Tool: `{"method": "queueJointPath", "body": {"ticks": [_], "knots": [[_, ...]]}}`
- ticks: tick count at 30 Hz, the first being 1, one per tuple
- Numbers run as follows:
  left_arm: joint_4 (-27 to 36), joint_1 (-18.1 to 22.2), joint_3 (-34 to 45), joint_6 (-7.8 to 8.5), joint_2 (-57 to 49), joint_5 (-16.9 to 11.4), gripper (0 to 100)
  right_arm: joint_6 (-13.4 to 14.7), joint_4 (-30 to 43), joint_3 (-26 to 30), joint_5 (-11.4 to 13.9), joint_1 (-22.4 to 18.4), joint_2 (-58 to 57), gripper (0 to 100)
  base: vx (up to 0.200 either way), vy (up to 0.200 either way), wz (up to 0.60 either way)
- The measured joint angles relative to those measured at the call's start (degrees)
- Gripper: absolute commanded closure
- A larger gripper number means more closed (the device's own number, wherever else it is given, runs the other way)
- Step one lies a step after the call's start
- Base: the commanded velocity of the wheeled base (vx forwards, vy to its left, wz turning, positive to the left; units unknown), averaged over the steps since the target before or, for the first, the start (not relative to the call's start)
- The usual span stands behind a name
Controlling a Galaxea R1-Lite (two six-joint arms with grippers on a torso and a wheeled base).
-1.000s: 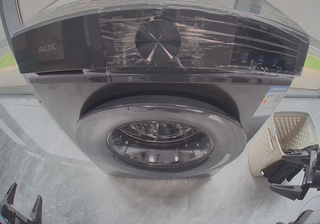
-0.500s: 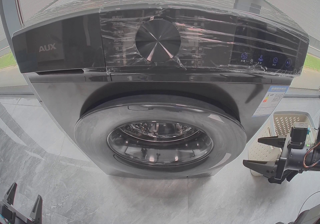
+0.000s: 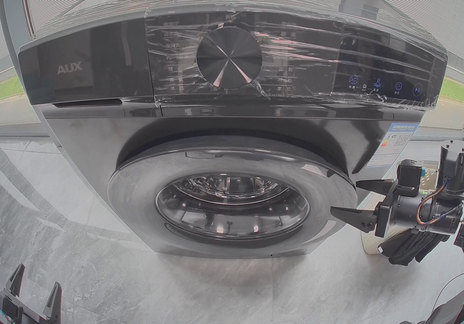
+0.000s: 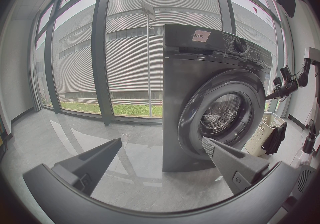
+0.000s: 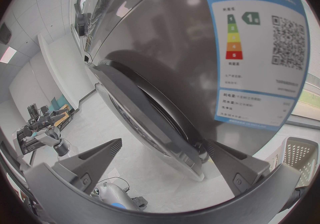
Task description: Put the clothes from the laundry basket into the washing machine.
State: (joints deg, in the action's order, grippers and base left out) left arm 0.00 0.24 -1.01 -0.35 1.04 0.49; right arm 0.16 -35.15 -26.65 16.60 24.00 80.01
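The grey washing machine stands in front of me, its round glass door looking shut. My right gripper is open and holds nothing; its fingertips sit at the door's right edge, under the energy label. Behind that arm is the beige laundry basket, with dark clothes draped over its rim. The left wrist view also takes in the basket and the clothes. My left gripper is open and low over the floor at the near left, well away from the machine.
Glossy grey floor tiles spread in front of the machine. Tall windows run behind it and to its left. The basket stands close against the machine's right side.
My right gripper has left the basket and the dark clothes. It has travelled left to the door's right edge, open and empty. The left arm has stayed put.
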Motion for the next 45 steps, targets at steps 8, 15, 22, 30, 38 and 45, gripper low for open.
{"method": "queueJointPath", "body": {"ticks": [8, 15, 22, 30, 38, 45], "knots": [[0.0, 0.0, 0.0, -0.16, 0.0, -0.1, 0, -0.1, -1.4, 1.6, -0.2, 2.2, 2.7, 0, -0.150, 0.000, 0.00], [0.0, 0.0, 0.0, -0.07, 0.0, -0.1, 0, -0.2, -0.5, 5.1, 0.1, 3.1, 0.0, 0, 0.000, 0.000, 0.00], [0.0, 0.0, 0.0, -0.11, 0.0, -0.2, 0, -0.2, -1.2, 4.9, -0.2, 2.7, -0.4, 0, -0.114, 0.000, 0.00], [0.0, -0.1, 0.0, -0.09, 0.0, -0.2, 0, -0.4, -1.3, 4.4, -0.5, 3.7, 2.3, 0, -0.125, 0.000, 0.00], [0.0, -0.1, 0.0, -0.07, 0.0, -0.2, 0, -0.3, -0.7, 9.3, -1.1, 6.0, -0.2, 0, 0.000, 0.000, 0.00], [0.0, 0.0, 0.0, -0.07, 0.0, -0.1, 0, -0.1, -1.0, 11.8, -1.1, 6.7, -4.1, 0, 0.000, 0.000, 0.00]]}}
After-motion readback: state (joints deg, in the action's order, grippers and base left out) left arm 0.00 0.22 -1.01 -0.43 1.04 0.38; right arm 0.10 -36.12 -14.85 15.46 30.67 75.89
